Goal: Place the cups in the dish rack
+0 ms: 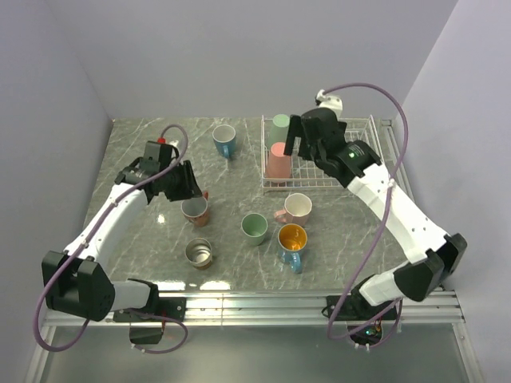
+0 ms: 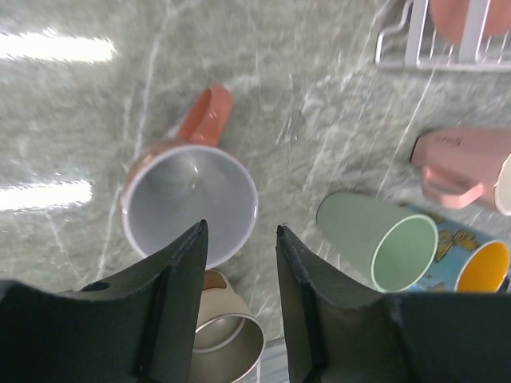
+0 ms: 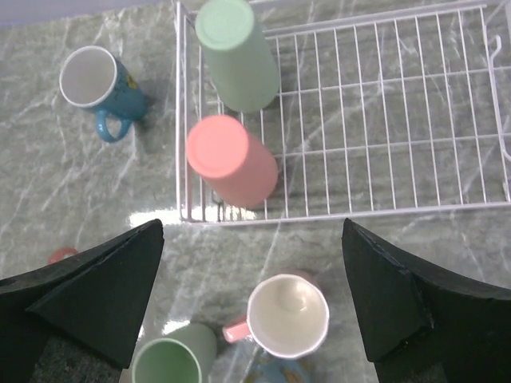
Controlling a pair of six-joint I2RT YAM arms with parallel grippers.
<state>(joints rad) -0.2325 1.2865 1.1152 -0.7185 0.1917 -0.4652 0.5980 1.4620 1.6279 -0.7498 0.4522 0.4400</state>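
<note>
Top external view, read left to right: left gripper [image 1: 195, 191] at 9 o'clock on the marble table [image 1: 231, 187], jaws partly parted and clasping nothing, poised at the rim of the upright brown mug [image 1: 195, 211]; steel cup [image 1: 199, 252] at that mug's 6 o'clock; blue mug [image 1: 224, 141] at its 1 o'clock, well apart; loose mint green cup [image 1: 255, 228] upright near the table's centre; pale pink mug [image 1: 297, 209] at its 2 o'clock; gold-lined blue mug [image 1: 292, 242] at its 4 o'clock. Dish rack [image 1: 359, 180] lay at the table's 1 o'clock; it held two inverted cups along its left side, the racked mint green cup [image 1: 280, 122] in the far corner and the salmon pink cup [image 1: 279, 162] at its 6 o'clock. Right gripper [image 1: 299, 140] hung just beside the salmon pink cup, released, jaws spread wide and empty.
</note>
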